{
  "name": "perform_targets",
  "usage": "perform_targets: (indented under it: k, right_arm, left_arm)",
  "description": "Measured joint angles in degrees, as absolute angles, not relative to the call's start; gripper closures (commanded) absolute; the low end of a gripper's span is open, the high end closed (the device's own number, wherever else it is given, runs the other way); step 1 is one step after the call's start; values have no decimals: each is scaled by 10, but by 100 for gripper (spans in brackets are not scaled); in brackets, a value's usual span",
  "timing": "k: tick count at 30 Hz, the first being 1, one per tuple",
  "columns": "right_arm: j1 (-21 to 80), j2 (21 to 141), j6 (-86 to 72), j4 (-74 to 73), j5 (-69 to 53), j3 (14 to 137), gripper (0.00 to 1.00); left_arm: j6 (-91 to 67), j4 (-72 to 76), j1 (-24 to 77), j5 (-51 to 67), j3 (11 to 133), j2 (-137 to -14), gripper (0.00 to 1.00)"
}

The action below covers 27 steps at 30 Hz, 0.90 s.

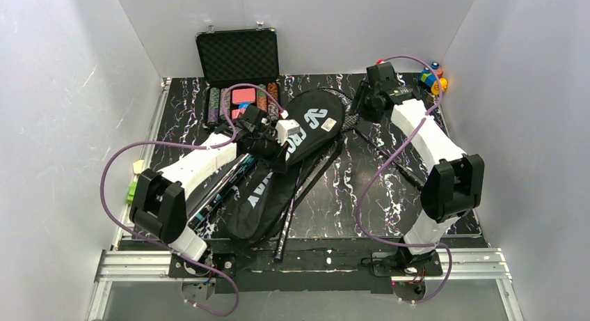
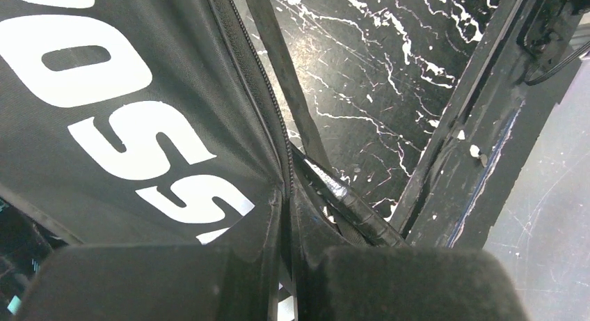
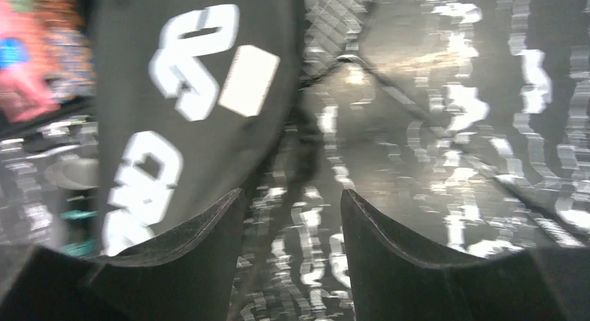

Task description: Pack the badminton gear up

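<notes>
The black CROSSWAY bag (image 1: 296, 150) lies in the middle of the table. My left gripper (image 1: 276, 154) is shut on its zip edge, and the left wrist view (image 2: 289, 220) shows the fabric (image 2: 139, 126) pinched between the jaws. A racket handle (image 2: 355, 206) lies in the bag's opening, and its grip end sticks out at the front (image 1: 282, 244). A second racket (image 1: 389, 157) lies to the right of the bag, its head (image 3: 334, 28) by the bag's top. My right gripper (image 1: 357, 112) hovers there, open and empty (image 3: 292, 202). The black tube with teal print (image 1: 221, 190) lies under my left arm. No shuttlecocks show.
An open black case of poker chips (image 1: 236, 56) stands at the back left. Colourful toy blocks (image 1: 433, 77) sit in the back right corner. A small green and yellow object (image 1: 133, 187) lies at the table's left edge. The right wrist view is blurred.
</notes>
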<state>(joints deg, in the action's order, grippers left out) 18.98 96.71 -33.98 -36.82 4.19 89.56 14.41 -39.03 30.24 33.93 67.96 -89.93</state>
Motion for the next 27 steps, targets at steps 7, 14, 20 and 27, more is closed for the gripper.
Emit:
perform_targets:
  k: [7, 14, 20, 27]
  right_arm:
    - [146, 1048, -227, -444, 123, 893, 39]
    - [92, 1069, -176, -465, 119, 854, 39]
    - [86, 1079, -140, -465, 107, 855, 42]
    - [86, 1117, -109, -465, 77, 856, 42]
  left_arm:
    - [130, -395, 301, 339, 680, -862, 100]
    - [128, -401, 301, 339, 680, -854, 100]
    - [128, -400, 301, 339, 679, -854, 100]
    - [128, -401, 297, 339, 678, -854, 100]
